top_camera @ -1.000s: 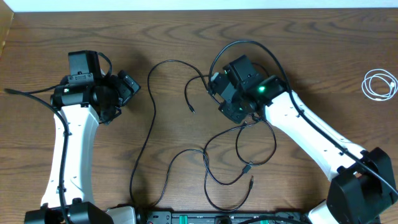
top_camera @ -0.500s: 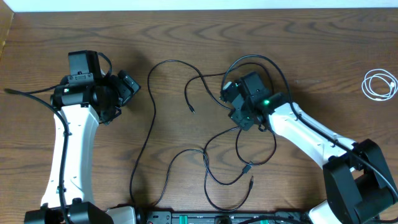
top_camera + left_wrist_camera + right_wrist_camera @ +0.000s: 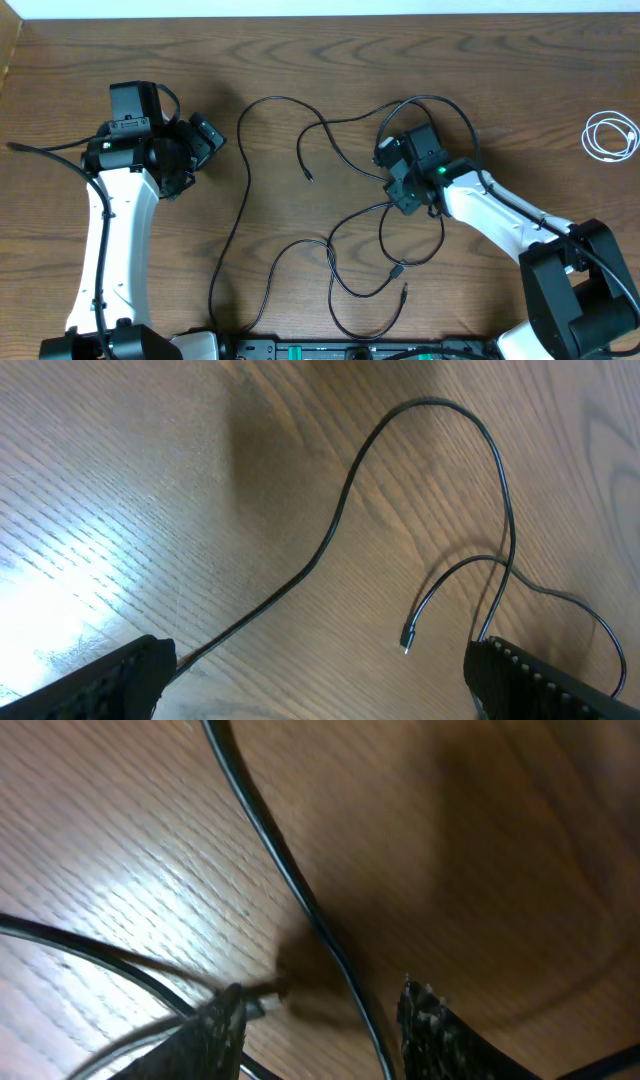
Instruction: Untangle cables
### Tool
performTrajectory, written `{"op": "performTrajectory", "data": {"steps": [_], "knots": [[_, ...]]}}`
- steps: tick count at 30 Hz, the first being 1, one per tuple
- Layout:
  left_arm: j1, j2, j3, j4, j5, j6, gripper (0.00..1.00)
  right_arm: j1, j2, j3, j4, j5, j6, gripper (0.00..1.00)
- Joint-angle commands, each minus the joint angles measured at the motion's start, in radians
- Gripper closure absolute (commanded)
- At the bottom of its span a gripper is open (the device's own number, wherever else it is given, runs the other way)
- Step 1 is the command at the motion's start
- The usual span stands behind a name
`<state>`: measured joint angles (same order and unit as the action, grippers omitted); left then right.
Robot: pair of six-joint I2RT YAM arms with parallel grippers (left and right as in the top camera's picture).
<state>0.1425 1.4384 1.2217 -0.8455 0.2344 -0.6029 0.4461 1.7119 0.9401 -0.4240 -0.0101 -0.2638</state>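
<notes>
Several thin black cords sprawl in crossing loops over the middle of the wooden bench, with one white cord coiled well apart at its right edge. Directly over the tangle's upper loops hangs the right hand — half-parted, a black strand passing unpinched through the gap between its fingers — so it is plainly the nearer. Off to the tangle's left sits the left hand, wide and empty.
</notes>
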Motion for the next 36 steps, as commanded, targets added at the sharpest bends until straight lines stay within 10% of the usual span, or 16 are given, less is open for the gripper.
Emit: {"op": "performTrajectory", "data": {"steps": [1,31,36], "knots": [[0.003,0.004,0.005,-0.003,0.001,-0.005,0.02,-0.017,0.011,-0.032,0.002,0.068,0.016,0.53],[0.003,0.004,0.005,-0.003,0.001,-0.005,0.02,-0.048,0.011,-0.151,-0.038,-0.011,-0.007,0.5],[0.003,0.004,0.005,-0.003,0.001,-0.004,0.02,-0.048,0.011,-0.151,-0.107,-0.108,-0.006,0.74]]}}
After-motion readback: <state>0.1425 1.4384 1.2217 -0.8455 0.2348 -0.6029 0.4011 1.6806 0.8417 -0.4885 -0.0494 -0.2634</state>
